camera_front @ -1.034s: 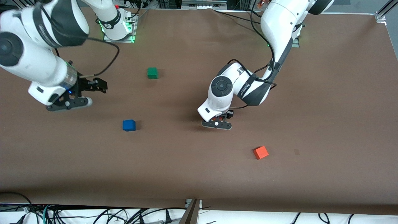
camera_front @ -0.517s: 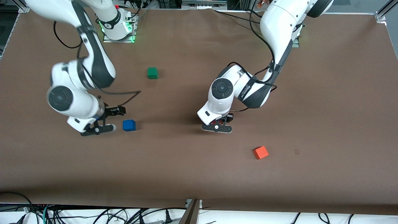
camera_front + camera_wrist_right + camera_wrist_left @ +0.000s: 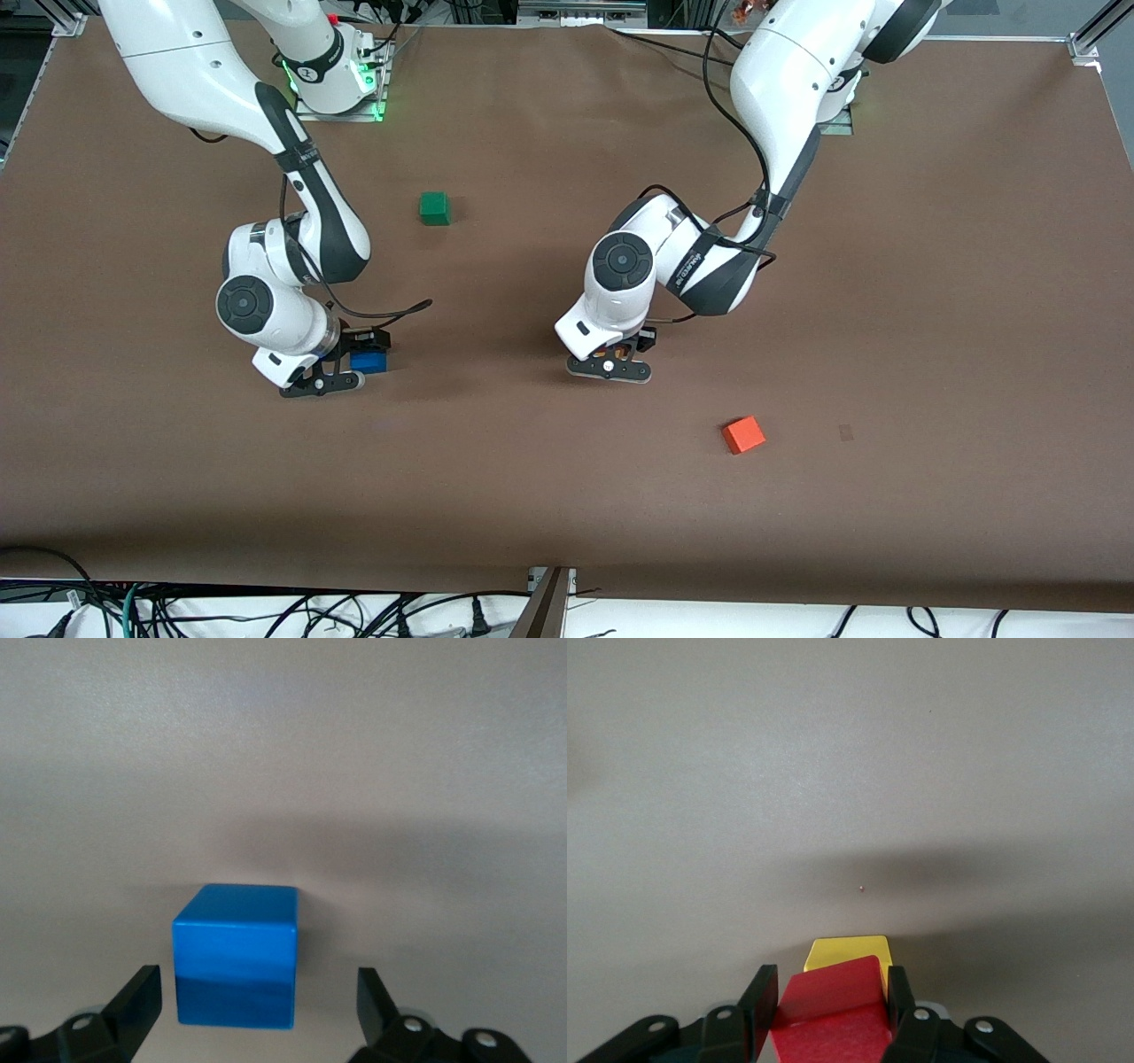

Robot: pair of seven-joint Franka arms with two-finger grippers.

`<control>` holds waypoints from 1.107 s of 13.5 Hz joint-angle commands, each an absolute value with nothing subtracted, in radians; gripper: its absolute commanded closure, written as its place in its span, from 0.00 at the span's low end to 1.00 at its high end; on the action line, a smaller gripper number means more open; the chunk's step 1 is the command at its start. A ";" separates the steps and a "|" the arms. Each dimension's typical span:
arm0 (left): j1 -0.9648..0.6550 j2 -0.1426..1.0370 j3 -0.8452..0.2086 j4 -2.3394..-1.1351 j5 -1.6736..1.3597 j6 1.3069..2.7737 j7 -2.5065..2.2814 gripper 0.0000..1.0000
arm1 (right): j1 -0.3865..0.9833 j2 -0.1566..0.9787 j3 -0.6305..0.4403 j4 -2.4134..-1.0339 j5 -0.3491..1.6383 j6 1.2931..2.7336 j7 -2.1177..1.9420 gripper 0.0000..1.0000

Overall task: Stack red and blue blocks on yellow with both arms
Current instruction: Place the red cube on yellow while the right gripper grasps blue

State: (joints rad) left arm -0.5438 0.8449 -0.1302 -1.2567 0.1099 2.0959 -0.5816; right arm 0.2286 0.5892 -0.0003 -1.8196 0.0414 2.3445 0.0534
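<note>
At the centre of the front frame the left hand [image 3: 609,365] sat low over the brown worktop [image 3: 930,292], its fingers [image 3: 758,1003] pinching the red block [image 3: 831,1014], which rested above the yellow block [image 3: 846,950] peeking out beneath it in the lower middle of the left wrist frame. In the left-centre of the front frame the right hand [image 3: 341,372] had its fingers spread wide on either side of the blue block [image 3: 368,360], which stood on the worktop untouched. A green cube [image 3: 434,207] lay in the upper middle of the frame, an orange cube [image 3: 743,434] toward the lower right.
</note>
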 commanded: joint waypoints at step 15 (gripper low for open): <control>-0.433 0.861 -0.106 -1.020 0.113 1.915 -0.540 0.00 | 0.379 0.538 0.041 -1.481 0.058 1.968 0.237 0.54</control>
